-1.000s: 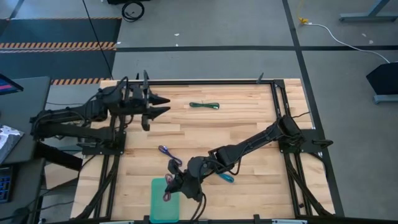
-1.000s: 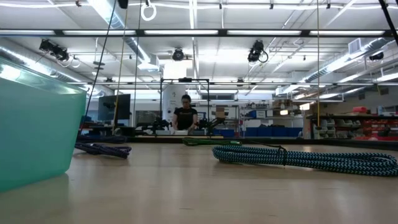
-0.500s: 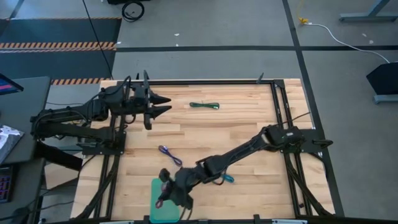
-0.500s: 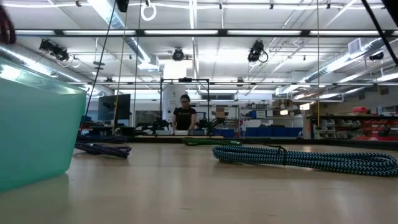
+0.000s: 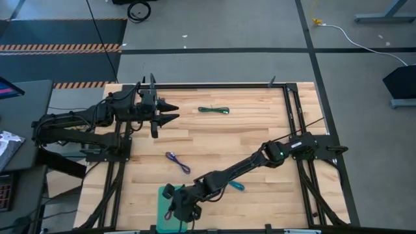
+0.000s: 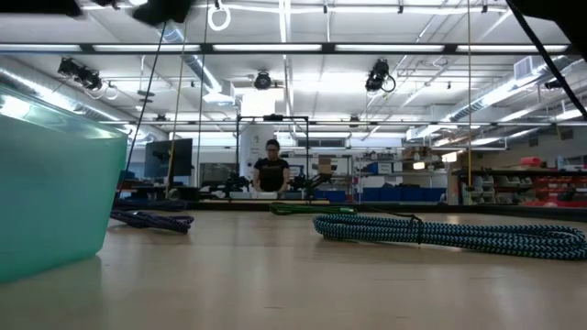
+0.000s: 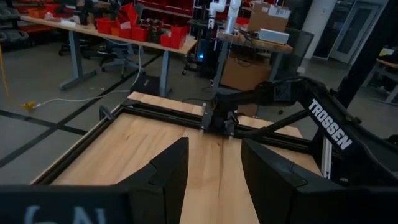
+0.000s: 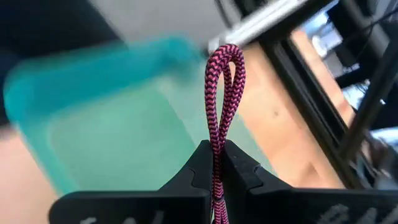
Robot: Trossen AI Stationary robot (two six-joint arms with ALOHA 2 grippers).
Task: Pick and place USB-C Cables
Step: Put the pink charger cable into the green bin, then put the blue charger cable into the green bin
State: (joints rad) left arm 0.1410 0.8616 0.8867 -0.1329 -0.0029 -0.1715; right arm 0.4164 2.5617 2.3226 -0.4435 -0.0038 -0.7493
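In the high view, the tray [image 5: 165, 209] sits at the desk's [image 5: 214, 136] lower edge, the right gripper [image 5: 170, 212] over it pinching a cable [image 8: 222, 93]. Other cables lie upper centre [image 5: 214, 110], middle [image 5: 177, 162] and lower right [image 5: 236, 186]. The left gripper [image 5: 173, 110] hangs upper left.

The right arm reaches far across, its tool [image 5: 174, 207] closed tight. The left tool [image 5: 170, 110] waits, fingers apart.

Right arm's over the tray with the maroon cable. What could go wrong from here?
1. The right pincer pinches only the maroon cable near one end; the loop could slip out early.
2. It hangs over the middle of the teal tray, but an end might still land on the rim or the table.
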